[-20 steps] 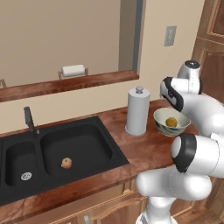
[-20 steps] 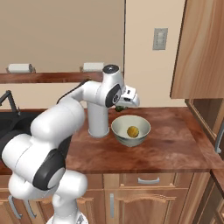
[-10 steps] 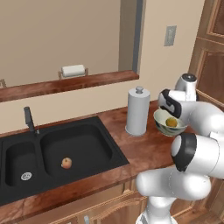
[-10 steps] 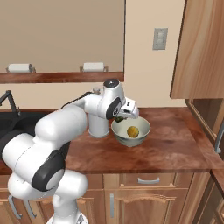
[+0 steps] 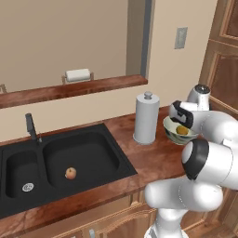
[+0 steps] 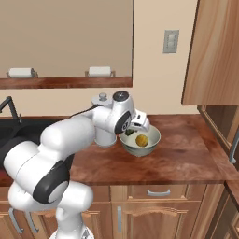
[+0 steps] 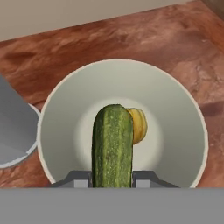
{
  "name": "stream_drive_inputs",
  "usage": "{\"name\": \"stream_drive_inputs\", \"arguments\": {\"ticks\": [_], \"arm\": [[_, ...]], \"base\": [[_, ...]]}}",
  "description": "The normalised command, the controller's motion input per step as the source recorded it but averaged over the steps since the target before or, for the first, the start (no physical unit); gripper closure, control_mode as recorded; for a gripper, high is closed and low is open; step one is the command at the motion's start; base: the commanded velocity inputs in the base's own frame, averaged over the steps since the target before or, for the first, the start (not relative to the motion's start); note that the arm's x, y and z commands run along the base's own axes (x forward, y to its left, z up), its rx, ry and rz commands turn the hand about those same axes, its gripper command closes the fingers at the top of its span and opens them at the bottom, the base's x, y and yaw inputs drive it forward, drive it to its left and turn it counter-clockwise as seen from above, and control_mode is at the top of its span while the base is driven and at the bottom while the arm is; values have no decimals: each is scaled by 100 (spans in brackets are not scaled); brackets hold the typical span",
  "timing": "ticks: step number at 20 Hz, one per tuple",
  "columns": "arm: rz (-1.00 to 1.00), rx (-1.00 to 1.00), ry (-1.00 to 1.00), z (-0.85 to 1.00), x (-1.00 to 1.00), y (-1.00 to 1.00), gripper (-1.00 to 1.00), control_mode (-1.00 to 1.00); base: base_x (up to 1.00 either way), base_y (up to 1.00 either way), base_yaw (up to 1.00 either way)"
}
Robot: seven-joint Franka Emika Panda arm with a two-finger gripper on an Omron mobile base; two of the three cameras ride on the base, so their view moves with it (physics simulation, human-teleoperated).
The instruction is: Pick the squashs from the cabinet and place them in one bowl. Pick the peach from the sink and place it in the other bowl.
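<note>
Gripper (image 7: 112, 180) lower now, green squash (image 7: 112, 146) half-hiding yellow (image 7: 139, 125).

Even soft light, sharp render (faint shadows).

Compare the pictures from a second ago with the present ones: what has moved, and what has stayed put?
The gripper, shut on the green squash, has come down from above the pale bowl to just over it, nothing released yet. The yellow squash in the bowl, the peach in the sink and the paper towel roll stayed put.
</note>
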Motion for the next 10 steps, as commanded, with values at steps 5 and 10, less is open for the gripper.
{"name": "stream_drive_inputs", "arguments": {"ticks": [5,10], "arm": [[0,0,0,0,11,-22,100,-100],[0,0,0,0,22,-12,100,-100]], "base": [[0,0,0],[0,0,0]]}}
